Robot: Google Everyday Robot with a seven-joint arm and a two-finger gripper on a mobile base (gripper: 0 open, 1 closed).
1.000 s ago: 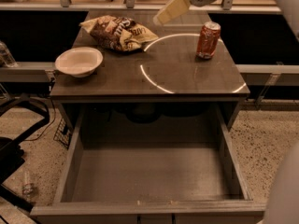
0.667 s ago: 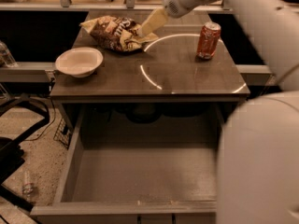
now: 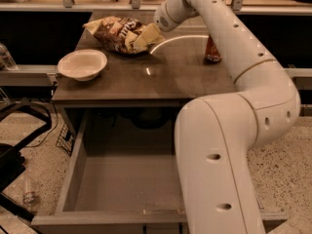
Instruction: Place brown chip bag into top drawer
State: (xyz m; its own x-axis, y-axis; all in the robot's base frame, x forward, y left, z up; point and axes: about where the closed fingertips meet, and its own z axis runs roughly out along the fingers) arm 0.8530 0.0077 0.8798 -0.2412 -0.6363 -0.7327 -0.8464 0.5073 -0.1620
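The brown chip bag (image 3: 117, 33) lies crumpled at the back left of the table top, dark brown with pale ends. My gripper (image 3: 145, 37) reaches down from the right and sits at the bag's right end, touching or right against it. The top drawer (image 3: 122, 179) is pulled open below the table, its grey bottom bare; my arm covers its right part.
A white bowl (image 3: 82, 64) sits at the table's left front. An orange-red soda can (image 3: 212, 50) stands at the right, partly behind my arm (image 3: 229, 130). A black chair frame (image 3: 14, 155) and a bottle (image 3: 7, 57) are at the left.
My gripper has moved left and down from above the table's back to the bag's right end. My arm now fills the right of the view.
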